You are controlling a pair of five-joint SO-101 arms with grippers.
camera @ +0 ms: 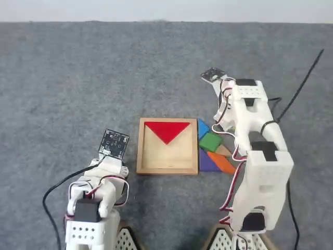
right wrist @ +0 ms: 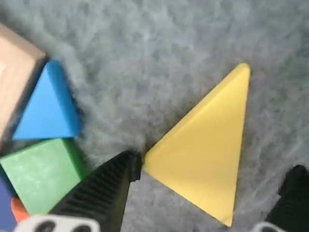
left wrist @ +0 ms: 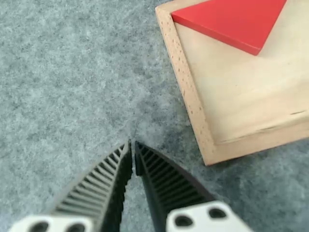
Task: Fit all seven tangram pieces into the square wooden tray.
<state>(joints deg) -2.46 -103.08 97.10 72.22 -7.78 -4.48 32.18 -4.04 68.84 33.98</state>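
The red triangle (camera: 166, 130) lies in the tray (camera: 141, 156) (1 piece in), long edge along the far wall, tip pointing nearward. The right gripper (right wrist: 212, 171) is spread around the yellow triangle (right wrist: 203, 150); the left gripper (left wrist: 133, 147) is clenched, empty.

A grey, felt-like mat (camera: 78, 78) is covering the whole worktop, from the near edge to the far edge and out to both sides. Its fuzzy nap is showing lighter and darker flecks, and up close the fibres are lying in loose, matted swirls. Beyond the far edge a pale, plain band (camera: 166, 10) is running the full width, meeting the mat in a slightly uneven line. A thin black cable (camera: 302, 83) is slanting across the mat toward the far right corner. Another black cable (camera: 46, 200) is curving over the mat near the near left corner.
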